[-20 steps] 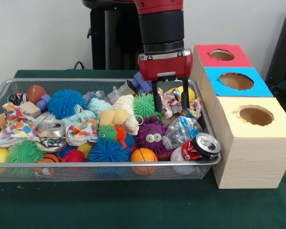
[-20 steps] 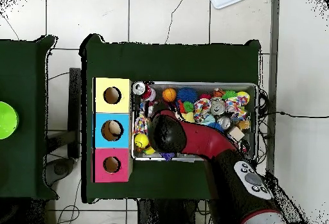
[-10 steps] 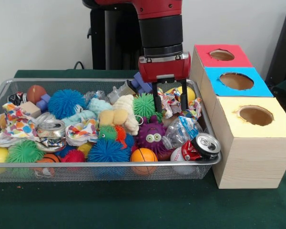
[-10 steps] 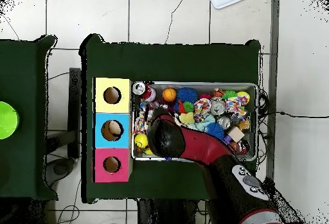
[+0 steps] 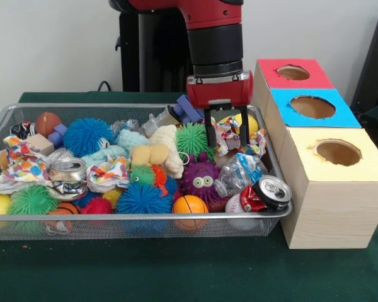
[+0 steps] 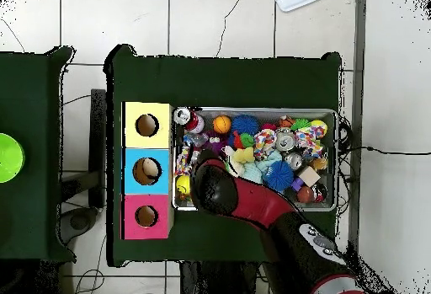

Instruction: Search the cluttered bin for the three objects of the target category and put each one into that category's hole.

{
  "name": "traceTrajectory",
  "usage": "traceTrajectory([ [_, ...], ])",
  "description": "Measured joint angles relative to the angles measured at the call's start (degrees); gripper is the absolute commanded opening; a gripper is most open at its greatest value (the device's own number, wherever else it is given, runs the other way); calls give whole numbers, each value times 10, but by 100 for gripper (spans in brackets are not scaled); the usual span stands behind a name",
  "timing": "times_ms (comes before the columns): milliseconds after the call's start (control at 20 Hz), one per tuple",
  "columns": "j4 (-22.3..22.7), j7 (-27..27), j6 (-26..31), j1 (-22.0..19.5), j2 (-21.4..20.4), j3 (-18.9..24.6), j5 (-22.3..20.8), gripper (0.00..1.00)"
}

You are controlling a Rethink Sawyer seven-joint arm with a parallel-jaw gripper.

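Note:
The wire mesh bin [image 5: 132, 217] is full of toys; it also shows in the overhead view [image 6: 337, 160]. A wrinkly clear plastic bottle [image 5: 239, 173] with a bluish label lies at the bin's near right, beside a purple spiky toy [image 5: 200, 179]. My gripper [image 5: 227, 143] hangs over the bin's far right end, behind the bottle and apart from it. It is open, its fingers [image 5: 209, 135] either side of a polka-dot paper wad [image 5: 227, 131]. The red-topped hole [image 5: 293, 72] is the farthest of the row of boxes; in the overhead view the red-topped hole [image 6: 146, 216] is lowest. There the arm [image 6: 215, 189] hides the gripper.
Blue-topped hole [image 5: 312, 107] and yellow-topped hole [image 5: 337, 152] sit in the same wooden box row right of the bin. A silver can [image 5: 272, 192] lies at the bin's near right corner, another can [image 5: 68, 170] at the left. Spiky balls, paper wads and small balls fill the rest.
The gripper has shifted slightly right, toward the boxes, and back toward the robot's side of the bin. Its fingers stay apart. Nothing in the bin has visibly moved.

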Motion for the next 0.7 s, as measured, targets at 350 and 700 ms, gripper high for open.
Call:
traceTrajectory([
  [350,3,26,-27,-1,23,0,2,100],
  [700,3,31,-55,-3,54,0,2,100],
])
